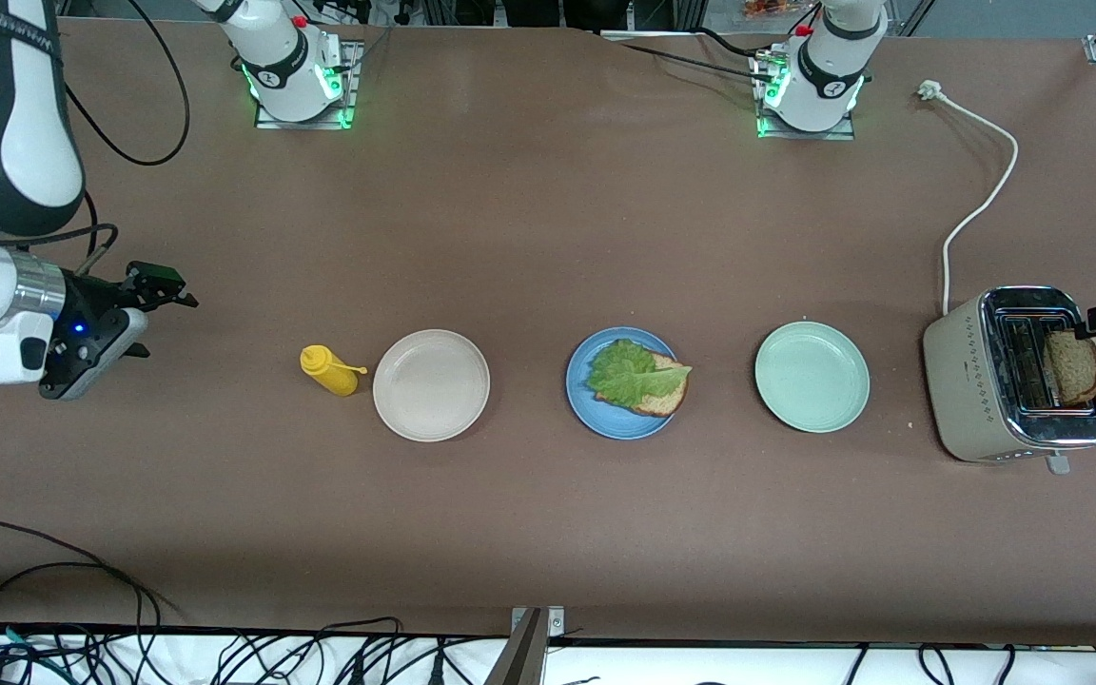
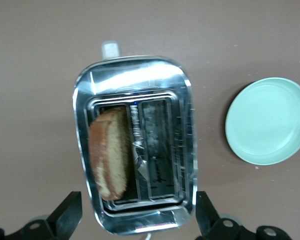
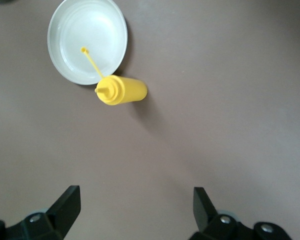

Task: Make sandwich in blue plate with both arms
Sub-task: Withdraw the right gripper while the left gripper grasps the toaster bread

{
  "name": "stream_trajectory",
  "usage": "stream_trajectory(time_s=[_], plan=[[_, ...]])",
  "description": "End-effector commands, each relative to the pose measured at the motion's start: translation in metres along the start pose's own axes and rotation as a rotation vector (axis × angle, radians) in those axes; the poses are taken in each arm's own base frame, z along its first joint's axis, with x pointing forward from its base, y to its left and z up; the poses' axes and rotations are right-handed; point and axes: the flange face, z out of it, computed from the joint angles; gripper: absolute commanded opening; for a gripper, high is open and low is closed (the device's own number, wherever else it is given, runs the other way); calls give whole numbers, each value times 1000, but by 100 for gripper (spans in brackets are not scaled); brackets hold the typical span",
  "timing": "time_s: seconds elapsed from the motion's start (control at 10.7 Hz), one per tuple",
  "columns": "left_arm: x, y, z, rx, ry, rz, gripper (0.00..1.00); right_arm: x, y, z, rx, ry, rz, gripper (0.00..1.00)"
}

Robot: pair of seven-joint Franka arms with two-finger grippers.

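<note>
Left gripper [image 2: 137,220] is held wide open over the toaster [image 1: 1014,381], near the table edge at the left arm's end, its fingers straddling the casing. One bread slice [image 2: 110,152] stands tilted in a slot directly beneath; a skewed grasp could jam or drop it. Bread and lettuce [image 1: 632,373] lie on the blue plate [image 1: 596,414] mid-table. Right gripper [image 1: 150,306], also wide open, waits over bare table near the mustard bottle [image 1: 329,370].

The left gripper [image 2: 135,220] hangs in the air at its own arm's end of the table, fingers [image 2: 67,212] spread wide and empty. The right gripper [image 3: 132,212] waits at its arm's end, pointing down, jaws wide apart.
</note>
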Motion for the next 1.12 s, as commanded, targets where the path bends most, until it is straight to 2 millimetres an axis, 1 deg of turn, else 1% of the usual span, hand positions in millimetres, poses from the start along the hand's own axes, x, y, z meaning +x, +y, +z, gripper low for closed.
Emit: stream_trajectory(time_s=[0.0, 0.09, 0.19, 0.28, 0.37, 0.47, 0.56, 0.75, 0.84, 0.93, 1.03], plan=[[6, -50, 56, -34, -30, 43, 100, 0, -40, -3, -125, -10, 160, 100], [8, -52, 70, -46, -44, 46, 100, 6, -48, -2, -140, -17, 201, 100], [8, -52, 71, -43, -47, 47, 85, 8, -53, -4, -148, -18, 233, 100], [8, -51, 72, -39, -54, 52, 50, 8, -54, -5, -145, -19, 236, 100], [9, -49, 72, -41, -57, 56, 25, 6, -52, -8, -141, -26, 237, 100], [9, -49, 72, -40, -57, 57, 8, 3, -50, -10, -140, -25, 252, 100], [9, -49, 70, -39, -56, 56, 0, 4, -51, -13, -146, -19, 285, 100], [9, -49, 70, -37, -57, 57, 0, 5, -54, -15, -170, -24, 358, 100], [9, -49, 68, -35, -53, 57, 0, 9, -58, -14, -171, -25, 353, 100], [9, -47, 65, -32, -51, 57, 0, 15, -66, -12, -183, -30, 362, 100], [10, -43, 61, -30, -48, 63, 0, 14, -66, -12, -198, -36, 371, 100]])
